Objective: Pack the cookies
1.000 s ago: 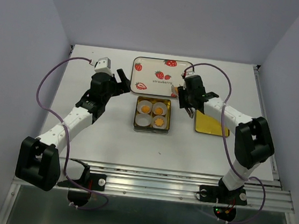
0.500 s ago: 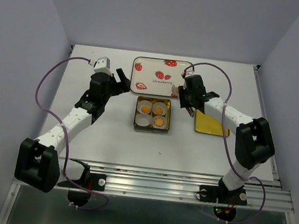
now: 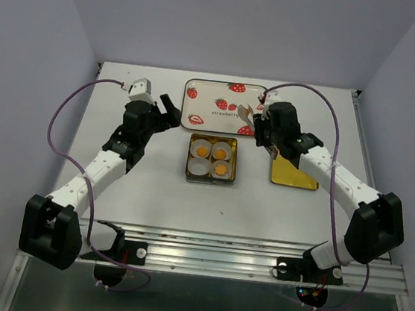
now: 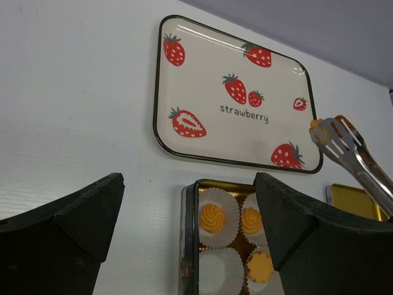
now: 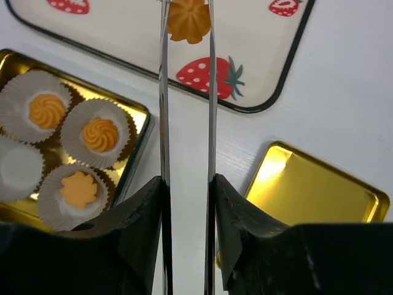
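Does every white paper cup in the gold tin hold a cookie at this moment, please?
No, one paper cup in the tin is empty, and the tongs pinch the fourth cookie.

Left arm [image 3: 101, 164] reaching forward, left gripper [image 3: 169, 113] spread wide (black fingers [image 4: 67, 227] far apart), right arm [image 3: 340, 178] bent inward, right gripper [image 5: 186, 206] clamped around metal tongs [image 5: 163, 110].

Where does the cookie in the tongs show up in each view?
Top: cookie gripped by tongs over the right of the tray.
Left wrist: cookie far right, at the edge of the tray.
Right wrist: cookie top centre, between the tongs.
Shared: the strawberry tray.
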Action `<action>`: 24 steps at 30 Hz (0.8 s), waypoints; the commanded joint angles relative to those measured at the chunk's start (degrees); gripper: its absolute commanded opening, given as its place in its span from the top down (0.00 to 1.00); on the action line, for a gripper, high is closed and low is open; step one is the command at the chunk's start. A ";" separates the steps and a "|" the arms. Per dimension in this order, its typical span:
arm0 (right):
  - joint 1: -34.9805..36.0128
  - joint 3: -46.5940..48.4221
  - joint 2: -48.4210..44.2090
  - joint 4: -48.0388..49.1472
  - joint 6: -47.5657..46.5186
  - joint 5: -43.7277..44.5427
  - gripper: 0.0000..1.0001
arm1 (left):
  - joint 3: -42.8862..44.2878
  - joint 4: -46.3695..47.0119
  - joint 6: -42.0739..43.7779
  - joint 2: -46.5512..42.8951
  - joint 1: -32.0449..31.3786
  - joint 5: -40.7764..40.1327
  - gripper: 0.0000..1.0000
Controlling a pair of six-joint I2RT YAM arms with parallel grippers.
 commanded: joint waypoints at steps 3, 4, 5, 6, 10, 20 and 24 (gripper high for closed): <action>9.63 -3.16 -5.20 0.84 -3.78 -3.55 0.61 | -1.03 2.31 -0.81 -2.85 -0.11 -0.35 0.01; 11.05 -4.12 -6.16 0.41 -3.70 -4.77 0.61 | -1.56 2.40 -1.16 -3.29 -0.20 -0.35 0.01; 12.19 -4.57 -6.52 0.14 -3.61 -5.48 0.61 | -1.74 2.40 -1.33 -3.47 -0.20 -0.35 0.01; 14.64 -4.92 -7.04 -0.21 -3.69 -6.27 0.61 | -2.17 2.40 -1.51 -3.73 -0.20 -0.35 0.01; 18.87 -6.59 -8.72 -2.93 -3.79 -6.28 0.61 | -3.58 2.49 -2.39 -4.79 -0.28 0.88 0.01; 22.57 -7.82 -8.37 -7.07 -2.73 -5.05 0.61 | -5.16 2.93 -3.80 -5.14 -1.25 2.28 0.01; 23.10 -8.00 -7.93 -7.60 -3.17 -6.19 0.61 | -5.69 3.28 -4.15 -5.49 -1.43 2.37 0.01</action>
